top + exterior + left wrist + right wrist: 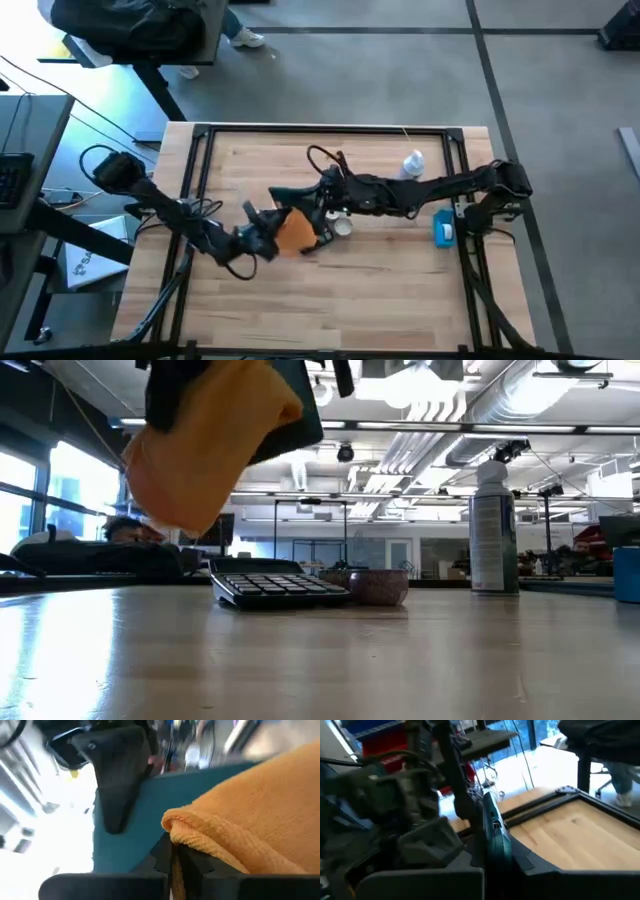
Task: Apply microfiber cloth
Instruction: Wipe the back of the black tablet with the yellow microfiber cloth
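Microfiber cloth (296,232) hangs in the air near the middle of the bench (330,300), pinched at a folded hem by the left tool (172,857); the left wrist view shows the dark fingers pressed together on the yellowish edge with the orange bulk spilling past them. From the low view the cloth (215,445) droops well clear of the wood, above and in front of a black calculator (275,585) and a small round bowl (378,585). The right tool (492,832) reaches in from the other side and appears to clamp a thin teal, plate-like object held edge-on; what that object is cannot be told. The cloth reads as light, soft and limp, so it should drape and bunch rather than hold a shape, and it will likely drag on whatever it is wiped across; a pinch at a hem or a gathered fold, as here, seems the surest hold, since a flat face offers nothing to grip. Open room lies mainly on the near half of the bench, which is bare wood. The far side is busier: a spray can (413,165) stands near the back rail, a small blue object (444,230) lies toward the right edge, and the two arms crowd each other at centre, so swings there risk a knock.
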